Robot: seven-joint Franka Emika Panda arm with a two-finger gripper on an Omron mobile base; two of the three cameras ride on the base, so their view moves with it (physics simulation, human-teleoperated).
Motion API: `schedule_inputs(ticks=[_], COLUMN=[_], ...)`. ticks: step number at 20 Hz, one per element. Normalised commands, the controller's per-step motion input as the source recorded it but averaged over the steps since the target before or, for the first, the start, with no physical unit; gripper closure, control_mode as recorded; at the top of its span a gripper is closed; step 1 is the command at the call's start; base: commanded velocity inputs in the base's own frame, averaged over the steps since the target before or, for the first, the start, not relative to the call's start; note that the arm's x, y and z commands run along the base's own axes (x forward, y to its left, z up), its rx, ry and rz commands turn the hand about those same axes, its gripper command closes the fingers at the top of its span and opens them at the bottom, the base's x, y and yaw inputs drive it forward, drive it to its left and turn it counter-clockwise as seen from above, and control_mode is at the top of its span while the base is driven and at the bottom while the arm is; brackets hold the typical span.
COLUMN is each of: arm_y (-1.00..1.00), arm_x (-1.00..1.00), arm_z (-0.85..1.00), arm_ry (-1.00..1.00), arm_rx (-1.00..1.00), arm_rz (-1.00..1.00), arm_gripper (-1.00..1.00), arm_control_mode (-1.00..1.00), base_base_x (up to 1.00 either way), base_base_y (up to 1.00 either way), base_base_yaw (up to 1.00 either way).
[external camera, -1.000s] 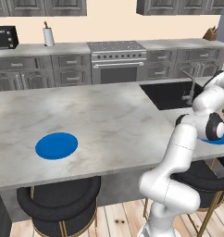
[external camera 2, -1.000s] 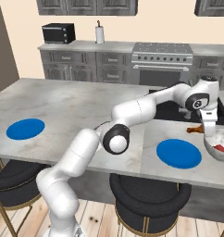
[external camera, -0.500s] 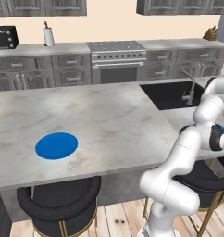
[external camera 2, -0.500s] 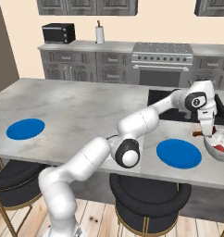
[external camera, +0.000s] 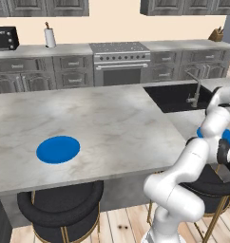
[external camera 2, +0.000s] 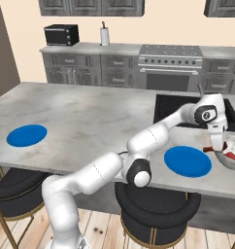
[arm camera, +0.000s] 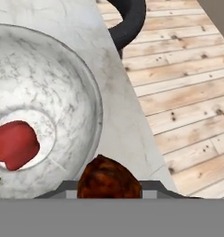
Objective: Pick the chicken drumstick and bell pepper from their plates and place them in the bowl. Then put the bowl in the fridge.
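1. Fingers closed on the chicken drumstick, held at the bowl rim, above the benchtop.
2. Bell pepper lies in the bowl bottom.
3. Bowl sits toward the right on the bench, just beside one blue plate.
4. Second plate lies well apart, far left.

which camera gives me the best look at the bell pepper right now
The hand view: the bell pepper lies large and red on the bowl's floor. In the right base view it is a small red patch inside the bowl, near the frame's edge.
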Motion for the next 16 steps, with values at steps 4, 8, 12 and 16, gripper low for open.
schedule_inputs(ticks=[4, 8, 12, 16], arm_y=[-0.28, -0.25, -0.25, -0.27], arm_x=[0.25, 0.26, 0.25, 0.29], arm_z=[0.31, 0.46, 0.50, 0.44], arm_ry=[0.10, 0.09, 0.06, 0.00], arm_rx=[0.24, 0.28, 0.30, 0.25], arm_rz=[-0.04, -0.03, -0.06, -0.06], arm_gripper=[1.00, 1.00, 1.00, 1.00], arm_control_mode=[-1.00, -1.00, -1.00, -1.00], base_base_x=[0.00, 0.00, 0.00, 0.00], base_base_y=[0.00, 0.00, 0.00, 0.00], base_base_yaw=[0.00, 0.00, 0.00, 0.00])
